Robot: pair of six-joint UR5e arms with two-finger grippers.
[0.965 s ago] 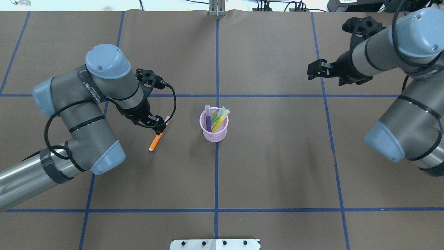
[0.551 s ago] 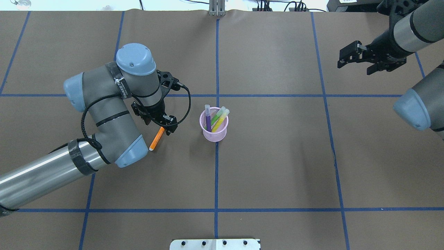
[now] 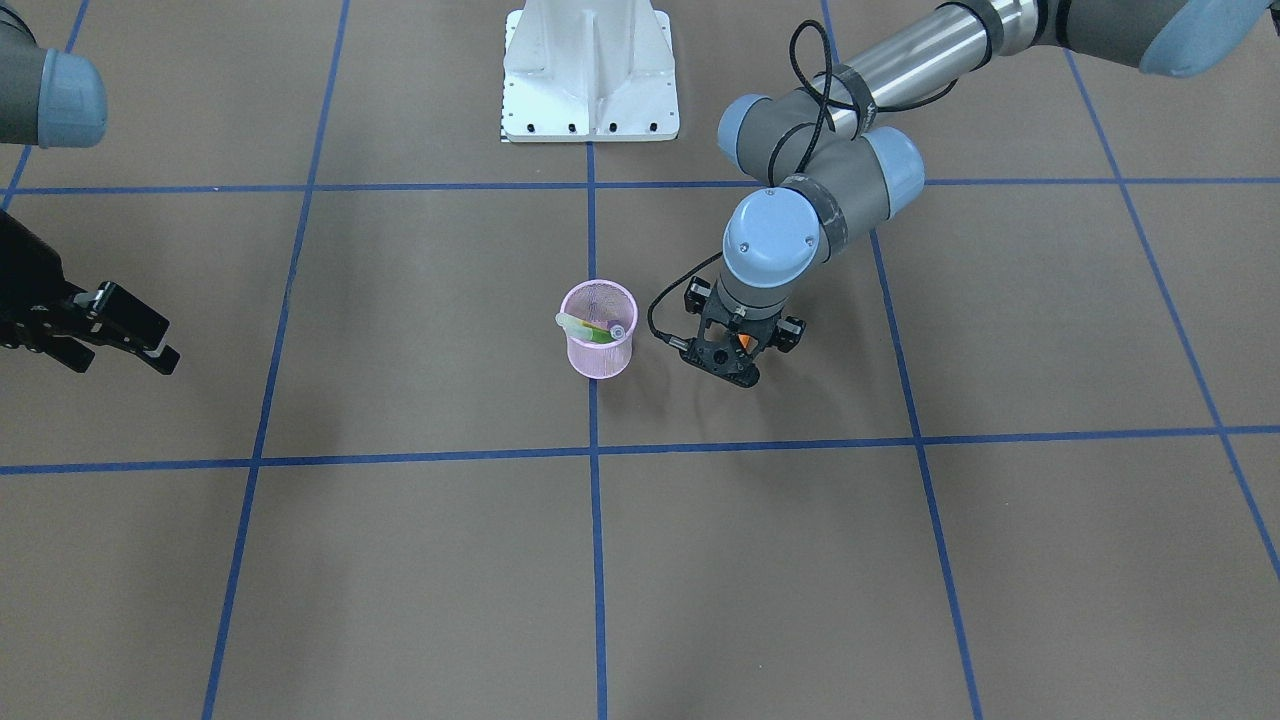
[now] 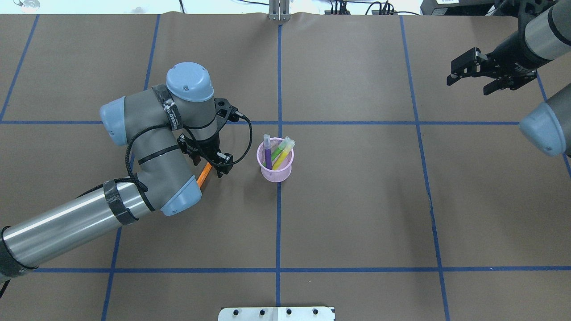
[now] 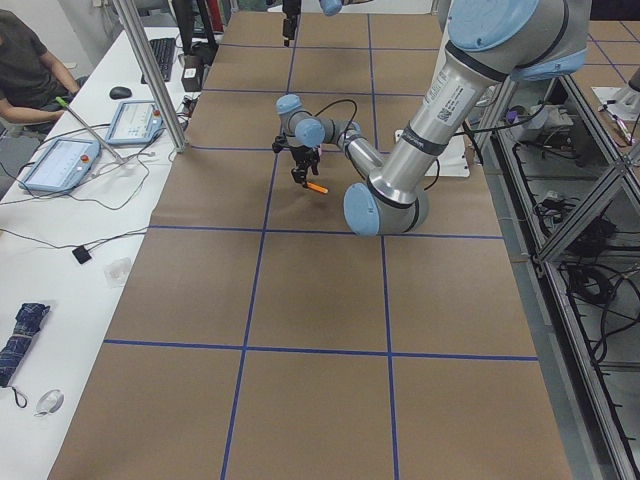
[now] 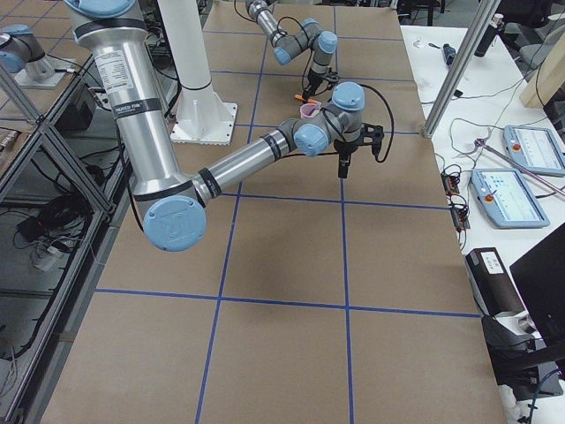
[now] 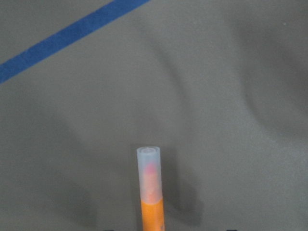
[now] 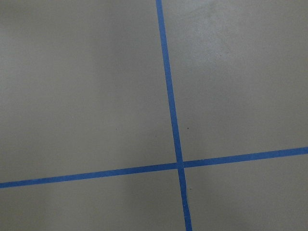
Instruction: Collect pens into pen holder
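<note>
The pink mesh pen holder (image 4: 275, 173) stands at the table's middle and also shows in the front view (image 3: 598, 358). A purple pen (image 4: 268, 156), a green pen (image 4: 277, 153) and a yellow pen (image 4: 282, 159) stand in it. My left gripper (image 4: 219, 167) is just left of the cup, still open but closing around the orange pen (image 4: 204, 175) near its pale cap. That cap pokes out ahead in the left wrist view (image 7: 149, 178). The pen slants down under my elbow. My right gripper (image 4: 455, 71) is open and empty, far back on the right.
Blue tape lines (image 4: 279, 223) grid the brown table cover. The white robot base plate (image 3: 590, 70) sits at the near edge. The right wrist view shows only bare cover and a tape cross (image 8: 179, 164). An operator sits at the side desk (image 5: 25, 60).
My left arm has swung right towards the cup, its gripper staying at the orange pen's cap end. My right arm has drawn back to the far right corner.
</note>
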